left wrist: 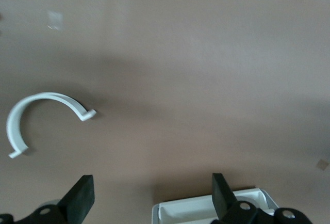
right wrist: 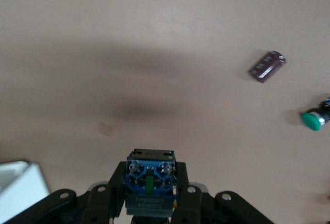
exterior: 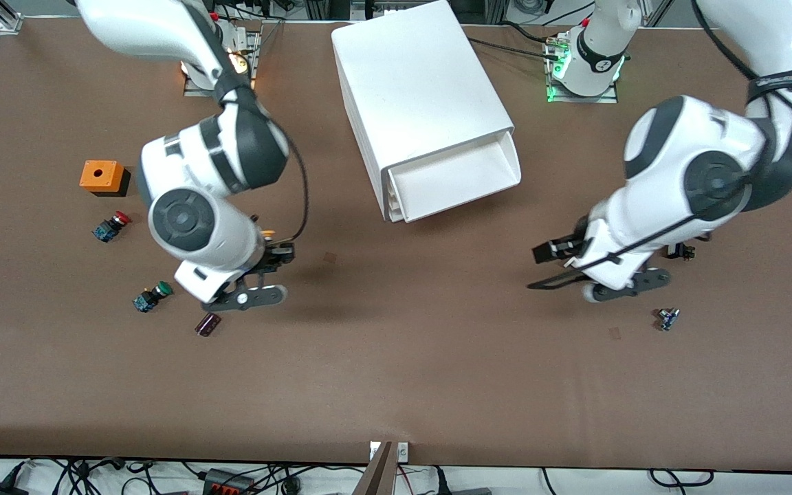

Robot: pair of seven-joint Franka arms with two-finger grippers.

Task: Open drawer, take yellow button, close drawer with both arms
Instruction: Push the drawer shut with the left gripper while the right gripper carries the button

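The white cabinet [exterior: 416,89] lies near the robots' bases, and its top drawer [exterior: 458,180] is pulled out and looks empty. My right gripper [exterior: 279,256] is over bare table between the cabinet and the right arm's end. It is shut on the button, whose yellow-orange cap [exterior: 267,235] shows beside the wrist. In the right wrist view the gripper [right wrist: 149,193] clamps the button's blue body [right wrist: 149,180]. My left gripper [exterior: 544,268] is open and empty over the table, near the drawer's corner. In the left wrist view it [left wrist: 152,195] is spread wide, with a corner of the drawer [left wrist: 206,209] between its fingers.
At the right arm's end are an orange box [exterior: 102,177], a red-capped button [exterior: 112,225], a green-capped button [exterior: 152,295] and a dark cylinder [exterior: 207,324]. A small part [exterior: 668,318] lies near the left arm. A white C-shaped clip [left wrist: 41,115] lies on the table.
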